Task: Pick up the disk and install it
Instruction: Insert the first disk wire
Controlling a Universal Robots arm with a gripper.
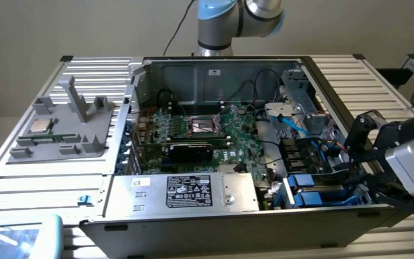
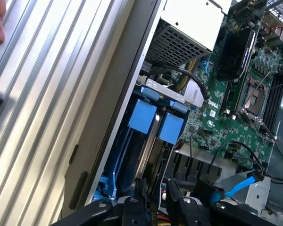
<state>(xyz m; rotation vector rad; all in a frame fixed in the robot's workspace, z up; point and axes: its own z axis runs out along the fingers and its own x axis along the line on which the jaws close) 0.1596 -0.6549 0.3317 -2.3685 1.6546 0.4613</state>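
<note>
The install step appears to be the one in hand. The disk [image 2: 148, 148] is not lying out on the table [image 1: 354, 81]. It is being kept inside the computer case [image 1: 214, 70], standing on edge in the drive bay [image 2: 111, 179]. That bay is in the case's near corner, on the exterior view's right. The disk is being framed by its blue bracket [image 2: 144, 117], whose two square tabs are being shown at the end away from the gripper [image 2: 156, 197].

The gripper is being held over that same corner. Its jaws are set narrow and, as far as the wrist view allows a judgement, are closed on the near end of the disk. Whether the disk is fully seated cannot be told.

By judgement, the next move is calling for a straight line along the bay, little sideways force, and clearance from the blue cable [image 1: 295, 127] and the loose wires just beside the bay.

The case is also being occupied by a green board [image 1: 218, 135] in the middle. A silver box with a black label [image 1: 192, 191] is being held along the case's near edge. A grey tray [image 1: 84, 141] is being carried near the table's edge on the exterior view's left, with a small square chip [image 1: 40, 125] resting in one of its pockets.
</note>
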